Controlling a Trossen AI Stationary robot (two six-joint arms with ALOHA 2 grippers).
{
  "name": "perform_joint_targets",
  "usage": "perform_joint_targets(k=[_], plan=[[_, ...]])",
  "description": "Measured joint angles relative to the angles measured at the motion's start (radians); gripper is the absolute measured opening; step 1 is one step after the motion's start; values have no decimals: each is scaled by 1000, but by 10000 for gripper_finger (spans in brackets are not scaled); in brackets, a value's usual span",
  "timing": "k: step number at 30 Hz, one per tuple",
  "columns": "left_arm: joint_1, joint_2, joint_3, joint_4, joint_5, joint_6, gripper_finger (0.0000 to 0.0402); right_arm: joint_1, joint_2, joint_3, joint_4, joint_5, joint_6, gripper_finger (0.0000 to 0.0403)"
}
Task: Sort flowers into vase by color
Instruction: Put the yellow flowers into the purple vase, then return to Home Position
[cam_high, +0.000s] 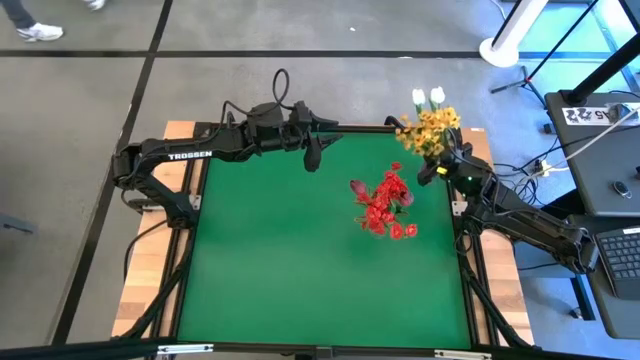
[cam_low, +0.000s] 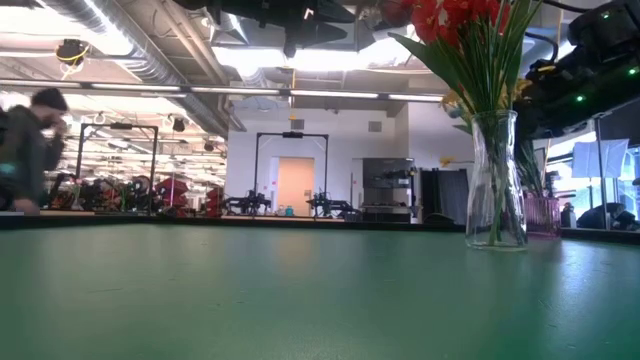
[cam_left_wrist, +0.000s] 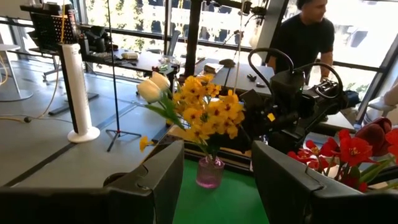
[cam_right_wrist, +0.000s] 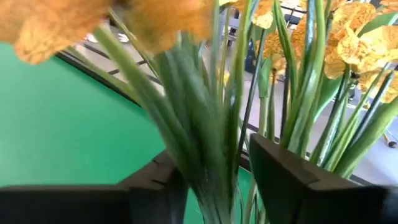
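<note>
Only left wrist view and low view show pink vase (cam_left_wrist: 209, 172).

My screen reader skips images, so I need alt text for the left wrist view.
Yellow flowers and white tulips stand in a small pink vase on the green table, framed by the left gripper's open fingers. Red flowers show beside the right arm; a person stands behind.

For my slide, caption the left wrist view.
Left tool open, facing yellow and white flowers in a pink vase; right arm beside them.
</note>
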Motion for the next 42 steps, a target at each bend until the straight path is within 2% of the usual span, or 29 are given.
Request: perform_joint_targets(k=[7, 13, 22, 30, 36, 42], plan=[[0, 0, 0, -4, 2, 0, 183, 0, 0, 0, 0, 9, 23, 225], [0, 0, 0, -27, 6, 0, 183, 0, 0, 0, 0, 8, 46, 263], [0, 0, 0, -49, 8, 0, 183, 0, 0, 94, -62, -11, 97, 288], [0, 0, 0, -49, 8, 0, 183, 0, 0, 257, -317, -24, 217, 289], [-1, 0, 0, -48, 9, 0, 183, 0, 1, 379, -492, -131, 289, 289], [-8, -7, 0, -43, 51, -4, 183, 0, 0, 500, -517, -298, 290, 289]])
